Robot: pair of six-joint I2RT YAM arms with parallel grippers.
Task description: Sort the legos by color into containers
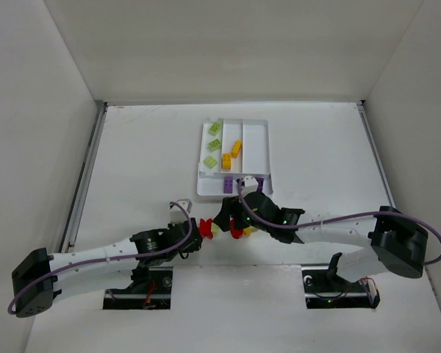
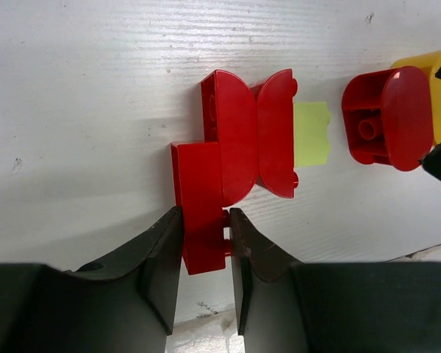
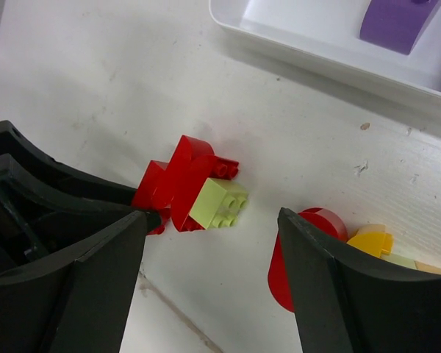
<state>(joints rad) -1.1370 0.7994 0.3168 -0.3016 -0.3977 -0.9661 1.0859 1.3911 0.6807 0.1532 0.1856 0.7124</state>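
Red legos point(image 2: 239, 140) stuck together with a light green lego point(image 2: 311, 134) lie on the table. My left gripper point(image 2: 206, 224) is shut on the near red brick point(image 2: 198, 180) of that cluster. In the right wrist view the same cluster point(image 3: 175, 180) and its green lego point(image 3: 219, 202) lie just beyond my right gripper point(image 3: 213, 217), which is open above bare table. A separate rounded red lego point(image 3: 320, 220) and a yellow one point(image 3: 371, 241) sit behind its right finger. The white tray point(image 1: 263, 151) holds green point(image 1: 214, 144), yellow-orange point(image 1: 237, 147) and purple point(image 1: 228, 184) legos in separate compartments.
Both grippers point(image 1: 202, 229) point(image 1: 231, 219) work close together just in front of the tray's near edge point(image 3: 316, 51). White walls point(image 1: 37, 110) enclose the table on the left, back and right. A purple lego point(image 3: 397, 22) shows inside the tray's near section.
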